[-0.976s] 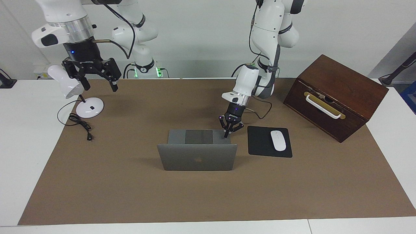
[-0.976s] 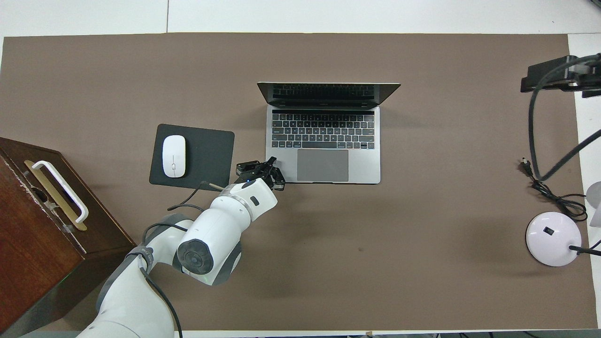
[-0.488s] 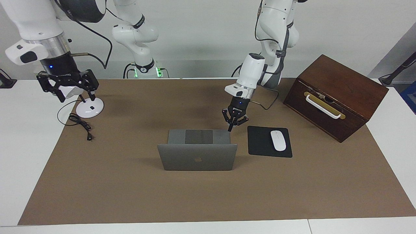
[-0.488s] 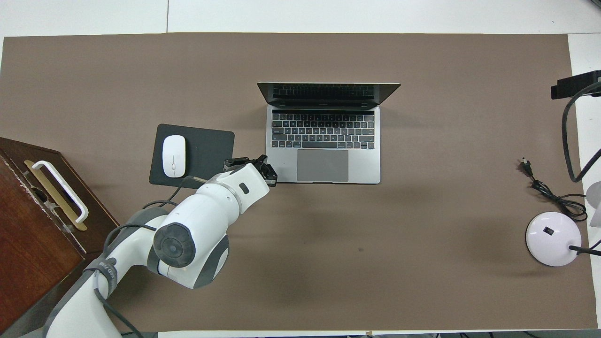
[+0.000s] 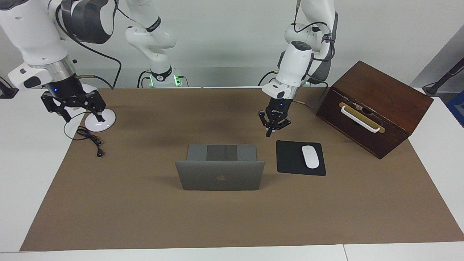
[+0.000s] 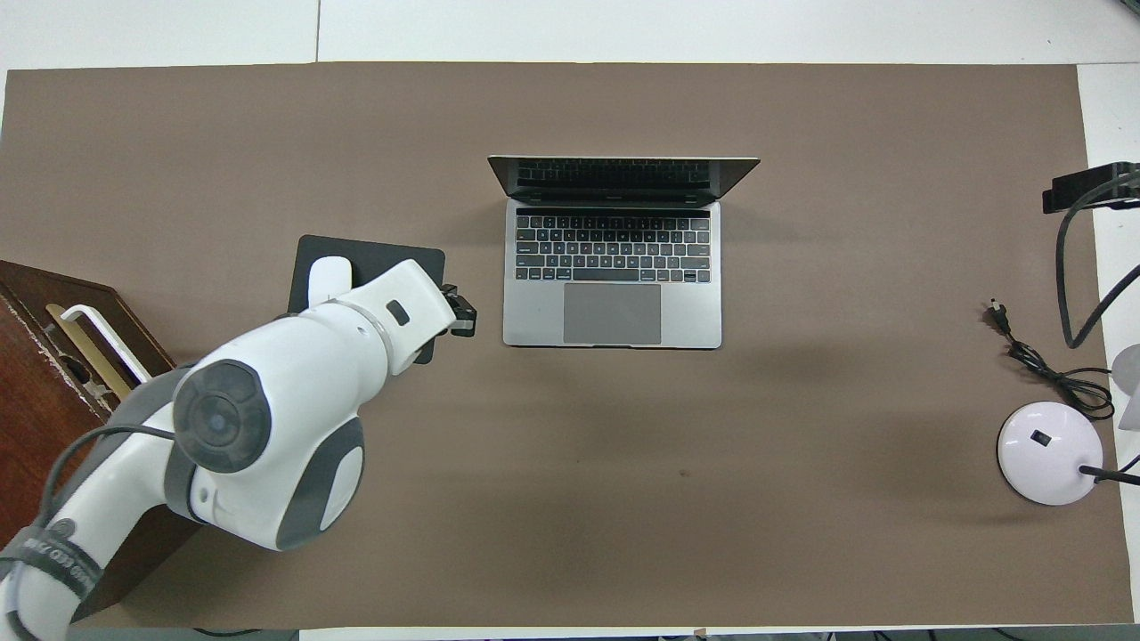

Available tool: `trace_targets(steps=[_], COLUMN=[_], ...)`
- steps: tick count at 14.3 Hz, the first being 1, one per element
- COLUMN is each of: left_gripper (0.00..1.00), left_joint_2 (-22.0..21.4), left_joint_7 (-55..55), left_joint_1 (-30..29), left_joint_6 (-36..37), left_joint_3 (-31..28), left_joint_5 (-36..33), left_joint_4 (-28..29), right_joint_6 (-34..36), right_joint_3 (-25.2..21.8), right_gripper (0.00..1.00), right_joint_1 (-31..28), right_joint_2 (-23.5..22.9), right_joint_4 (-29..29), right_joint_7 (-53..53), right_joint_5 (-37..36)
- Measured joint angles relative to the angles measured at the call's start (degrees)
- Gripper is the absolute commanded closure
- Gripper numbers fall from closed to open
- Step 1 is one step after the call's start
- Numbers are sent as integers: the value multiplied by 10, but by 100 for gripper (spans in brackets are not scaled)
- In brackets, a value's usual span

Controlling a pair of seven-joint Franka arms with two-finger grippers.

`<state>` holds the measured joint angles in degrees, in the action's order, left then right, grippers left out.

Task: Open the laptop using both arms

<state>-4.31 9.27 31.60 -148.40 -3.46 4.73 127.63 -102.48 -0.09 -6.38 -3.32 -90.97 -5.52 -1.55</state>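
In the facing view, my right end effector (image 5: 74, 108) hangs at the upper left of the frame, over the lamp (image 5: 98, 121) and its coiled cord (image 5: 88, 137); its fingers stand wide apart and hold nothing. In the overhead view only a dark piece of it shows, at the upper right edge.

The laptop (image 5: 220, 170) sits in the middle of the frame on the brown mat (image 5: 145, 217) that covers the tabletop (image 5: 21, 163). It is open, lid upright, logo toward the camera, keyboard deck toward my bases.

My left end effector (image 5: 268, 134) comes next, just up and right of the laptop's deck corner, raised in the air and clear of it. Its fingertips are pinched together, empty, pointing down. Below it and slightly right lies the mouse pad (image 5: 290, 159) with the white mouse (image 5: 310, 156) on it. From overhead my left forearm covers part of that pad, and the end effector (image 6: 463, 319) shows between the pad and the laptop (image 6: 614, 258).

At the far right stands the wooden box (image 5: 377, 105).
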Motion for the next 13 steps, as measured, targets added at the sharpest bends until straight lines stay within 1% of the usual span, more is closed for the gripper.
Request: trace_targets(steps=[2, 4, 8, 11, 13], left_gripper=[100, 100, 100, 100, 100], left_joint_2=[-24, -42, -58, -59, -58], left_joint_7=[-11, -29, -68, -107, -140], left_joint_1=[-32, -67, -134, -189, -229], left_joint_6=[101, 180, 290, 382, 425], left_joint_3=[-1, -2, -4, -4, -5], left_joint_5=[0, 0, 0, 0, 0], left_joint_4=[-45, -82, -131, -181, -201], right_joint_6=[16, 40, 98, 108, 112], right_joint_3=[3, 3, 9, 17, 16], right_gripper=[0, 0, 0, 0, 0], right_joint_1=[0, 0, 1, 4, 10], right_joint_2=[9, 22, 45, 51, 51], right_joint_4=[-3, -2, 22, 26, 26], right_joint_7=[18, 28, 64, 90, 94], right_joint_5=[0, 0, 3, 3, 3])
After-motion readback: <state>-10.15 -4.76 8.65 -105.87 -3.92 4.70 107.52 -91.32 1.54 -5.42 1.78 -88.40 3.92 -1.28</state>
